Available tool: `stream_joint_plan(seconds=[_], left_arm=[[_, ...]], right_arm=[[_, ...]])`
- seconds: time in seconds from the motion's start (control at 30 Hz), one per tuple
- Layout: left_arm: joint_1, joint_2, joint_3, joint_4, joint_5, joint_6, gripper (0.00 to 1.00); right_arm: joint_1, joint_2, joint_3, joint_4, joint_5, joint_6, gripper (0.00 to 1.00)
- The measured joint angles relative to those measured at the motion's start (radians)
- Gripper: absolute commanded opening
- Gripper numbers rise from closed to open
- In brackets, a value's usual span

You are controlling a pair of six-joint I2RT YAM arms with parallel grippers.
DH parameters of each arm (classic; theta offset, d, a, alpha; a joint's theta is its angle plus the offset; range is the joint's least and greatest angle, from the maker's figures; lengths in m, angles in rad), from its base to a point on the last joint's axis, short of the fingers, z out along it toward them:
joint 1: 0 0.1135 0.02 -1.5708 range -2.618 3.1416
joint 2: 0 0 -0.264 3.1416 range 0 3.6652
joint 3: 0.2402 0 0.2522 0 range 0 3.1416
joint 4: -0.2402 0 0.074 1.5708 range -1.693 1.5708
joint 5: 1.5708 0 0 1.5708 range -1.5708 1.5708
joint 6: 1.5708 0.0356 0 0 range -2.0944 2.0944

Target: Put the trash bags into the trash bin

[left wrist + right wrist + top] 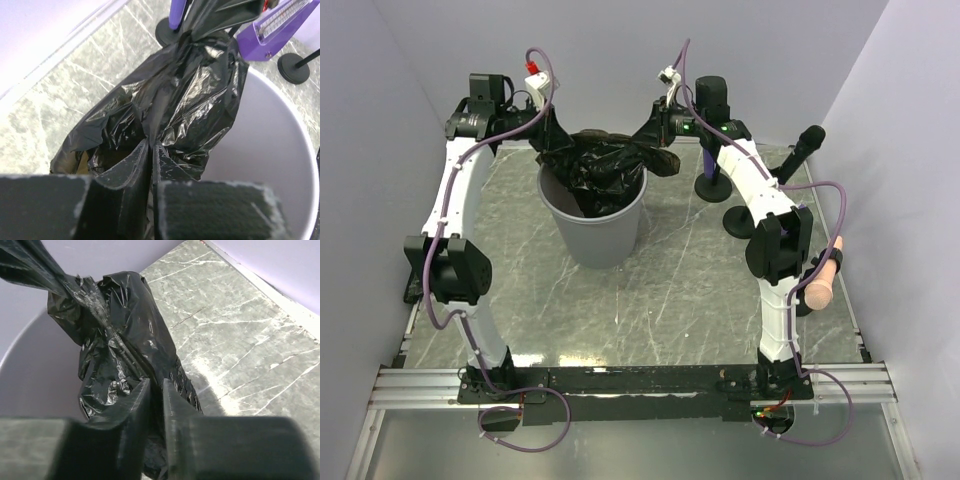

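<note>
The crumpled, glossy black trash bag sags into the mouth of the round light grey trash bin, stretched between the left tool and right tool. Each pinches its film, jaws almost closed. The bin stands below them on the marbled bench.

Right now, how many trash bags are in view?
1: a black trash bag stretched over the mouth of the trash bin, pinched by the left gripper and right gripper. Others could be hidden inside.
</note>
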Motion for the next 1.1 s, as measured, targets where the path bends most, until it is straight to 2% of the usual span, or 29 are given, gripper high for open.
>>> stream_joint_plan(seconds=[0.07,0.2,0.37,0.77,0.87,0.9,0.97,1.1], left_arm=[[0.0,-0.014,-0.005,0.011,0.0,-0.004,0.08],[0.0,-0.052,-0.023,0.036,-0.003,-0.018,0.01],[0.0,-0.12,-0.058,0.029,-0.019,0.022,0.01],[-0.018,-0.519,-0.394,-0.005,-0.037,0.278,0.01],[-0.039,-0.603,-0.477,0.014,-0.055,0.328,0.01],[-0.045,-0.623,-0.497,0.019,-0.06,0.344,0.01],[-0.058,-0.649,-0.523,0.029,-0.071,0.371,0.01],[-0.087,-0.667,-0.538,0.035,-0.087,0.429,0.01]], right_arm=[[0.0,0.0,0.0,0.007,0.002,-0.001,0.0],[0.0,-0.001,0.0,0.009,-0.014,0.0,0.0],[0.0,-0.04,-0.04,0.006,-0.04,-0.016,0.0],[0.02,-0.395,-0.325,-0.037,-0.098,-0.126,0.01],[0.069,-0.472,-0.405,-0.062,-0.084,-0.237,0.5],[0.088,-0.493,-0.431,-0.065,-0.074,-0.264,0.58],[0.123,-0.52,-0.468,-0.059,-0.048,-0.32,0.66],[0.155,-0.51,-0.449,-0.064,-0.006,-0.415,0.71]])
